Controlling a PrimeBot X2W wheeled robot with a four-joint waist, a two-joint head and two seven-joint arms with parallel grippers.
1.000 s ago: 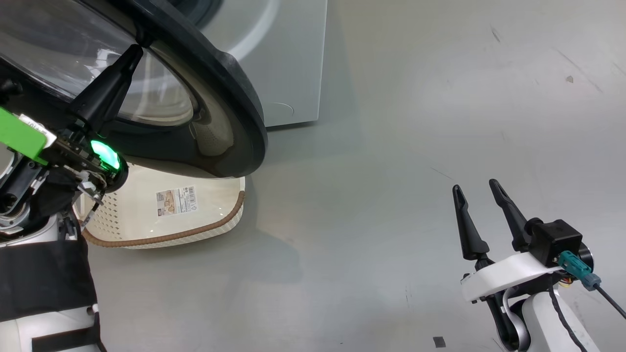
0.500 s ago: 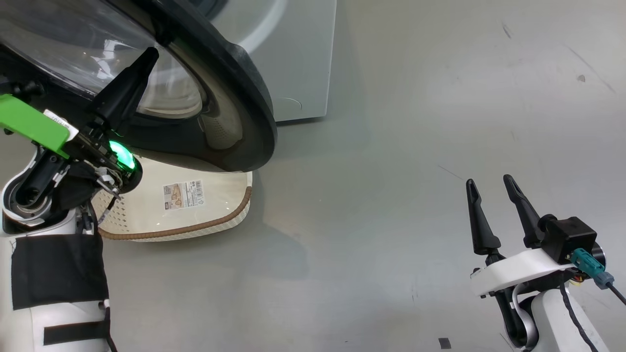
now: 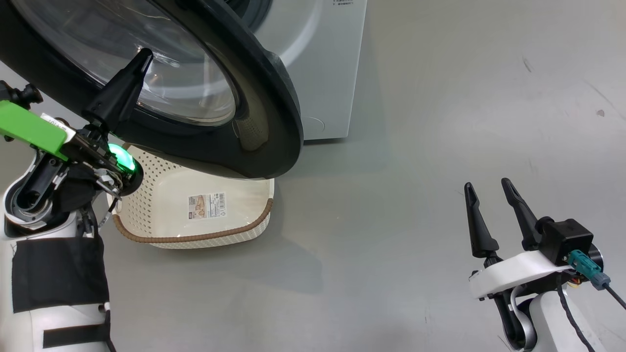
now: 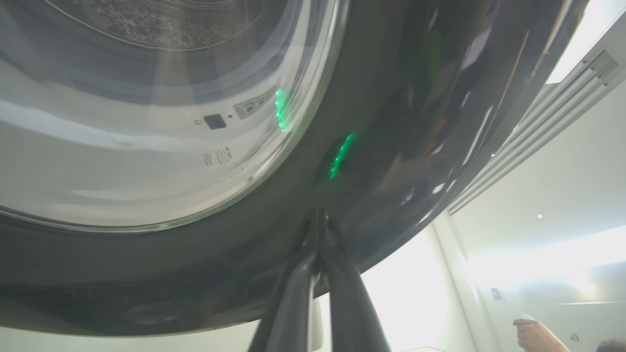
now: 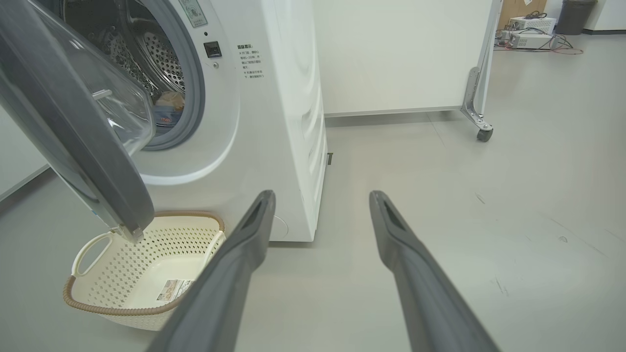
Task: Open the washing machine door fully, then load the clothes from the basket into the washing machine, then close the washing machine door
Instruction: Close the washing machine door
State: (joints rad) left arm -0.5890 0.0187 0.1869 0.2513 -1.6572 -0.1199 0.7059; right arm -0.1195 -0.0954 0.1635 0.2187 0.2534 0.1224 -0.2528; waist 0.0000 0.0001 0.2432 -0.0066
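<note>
The washing machine door (image 3: 274, 112), glossy black with a clear bowl, stands partly open over the basket (image 3: 146, 205). My left gripper (image 3: 144, 52) is shut and empty, and its tips press on the door's outer face. In the left wrist view the shut tips (image 4: 319, 213) touch the door's black ring (image 4: 391, 122). The cream basket (image 5: 98, 288) sits on the floor, empty down to its barcode sticker. The white washing machine (image 5: 288, 122) shows its steel drum, where the cream and blue clothes (image 5: 167, 108) lie. My right gripper (image 3: 484, 188) hangs open and empty at the lower right, its midpoint (image 5: 320, 195) aimed at the washer's corner.
Open grey floor (image 3: 415, 146) stretches right of the washer. A white wheeled panel (image 5: 481, 133) stands behind on the right, with boxes and cables (image 5: 528, 24) beyond it. A person's hand (image 4: 535, 335) is in the left wrist view's lower right corner.
The head view has shifted, so door, basket and washer sit further right and lower. My left gripper stays shut against the door, its tips now over the glass. The right arm has hardly moved.
</note>
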